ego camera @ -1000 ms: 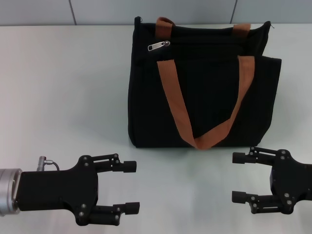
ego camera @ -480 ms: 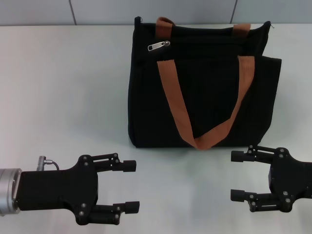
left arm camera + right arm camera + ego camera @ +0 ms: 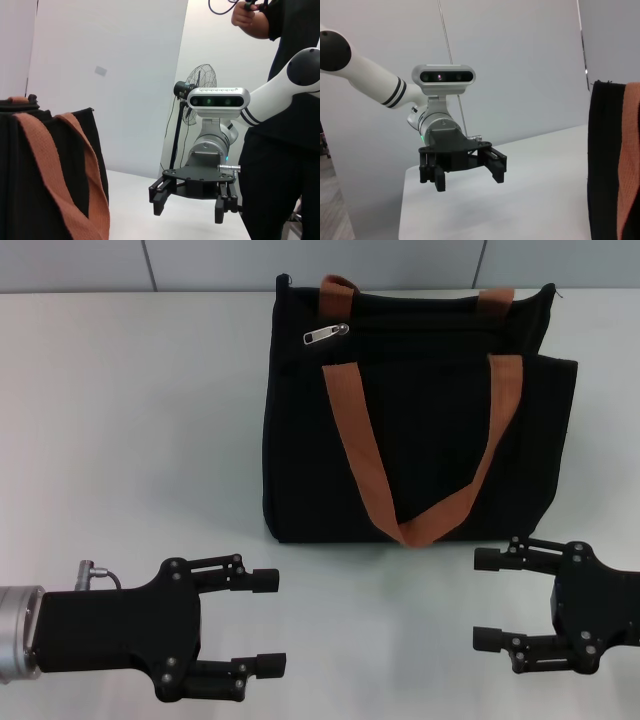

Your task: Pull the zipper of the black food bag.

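My left tool (image 3: pixel 266 623) and right tool (image 3: pixel 487 599) hover released before the boxy black fabric food bag (image 3: pixel 415 410); its silver metal zipper (image 3: pixel 326 334) lies untouched.

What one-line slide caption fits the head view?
Both open grippers, left and right, hover near the black food bag, its zipper untouched.

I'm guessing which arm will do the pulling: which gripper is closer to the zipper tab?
The left gripper, by a modest margin. It sits below the zipper tab, near the bag's left front corner; the right gripper is off toward the opposite corner.
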Controlling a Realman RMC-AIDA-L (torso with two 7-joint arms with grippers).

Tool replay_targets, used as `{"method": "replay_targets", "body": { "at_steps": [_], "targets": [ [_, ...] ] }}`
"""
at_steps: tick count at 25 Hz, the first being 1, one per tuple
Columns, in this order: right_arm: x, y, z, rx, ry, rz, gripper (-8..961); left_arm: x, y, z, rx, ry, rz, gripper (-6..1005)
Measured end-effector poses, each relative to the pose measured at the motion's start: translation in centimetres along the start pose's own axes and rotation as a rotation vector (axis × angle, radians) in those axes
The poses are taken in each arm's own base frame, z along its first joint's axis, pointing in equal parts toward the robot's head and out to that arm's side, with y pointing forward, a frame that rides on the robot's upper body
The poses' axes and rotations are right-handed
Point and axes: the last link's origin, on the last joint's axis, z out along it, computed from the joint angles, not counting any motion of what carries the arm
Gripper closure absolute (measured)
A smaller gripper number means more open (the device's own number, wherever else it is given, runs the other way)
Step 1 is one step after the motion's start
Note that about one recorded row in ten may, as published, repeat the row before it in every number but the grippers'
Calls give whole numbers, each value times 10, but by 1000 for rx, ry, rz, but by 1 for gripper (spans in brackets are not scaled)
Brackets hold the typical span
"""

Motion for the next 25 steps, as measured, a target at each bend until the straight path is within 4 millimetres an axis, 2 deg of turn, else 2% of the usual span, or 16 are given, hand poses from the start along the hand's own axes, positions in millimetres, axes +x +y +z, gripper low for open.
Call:
{"method": "replay_targets", "body": {
  "at_steps": [6, 9, 13, 15, 18, 19, 20, 21, 22, 24, 25],
  "targets": [
    [0, 0, 0, 4, -2, 1, 120, 3, 1, 0, 4, 28, 3, 294],
    [0, 0, -1, 7, -3, 2, 120, 15, -2, -2, 38, 122, 28, 297],
    [1, 1, -2, 9, -4, 4, 119, 33, -13, -9, 202, 304, 105, 301],
    [2, 1, -2, 10, -4, 5, 119, 38, -26, -18, 364, 399, 119, 303],
    [2, 2, -2, 11, -5, -3, 119, 39, -42, -26, 505, 441, 100, 306],
    [2, 2, -1, 11, -5, -5, 119, 38, -56, -29, 576, 424, 86, 307],
    [2, 2, -1, 10, -5, -5, 119, 39, -58, -28, 585, 417, 86, 308],
    [3, 3, -1, 9, -3, -5, 119, 38, -70, -26, 608, 367, 84, 309],
    [3, 3, -1, 9, -3, -5, 119, 38, -70, -26, 608, 367, 84, 310],
    [3, 3, 0, 10, -4, -4, 119, 38, -85, -12, 578, 260, 89, 312],
    [3, 3, 0, 10, -4, -4, 119, 38, -85, -12, 578, 260, 89, 313]
  ]
}}
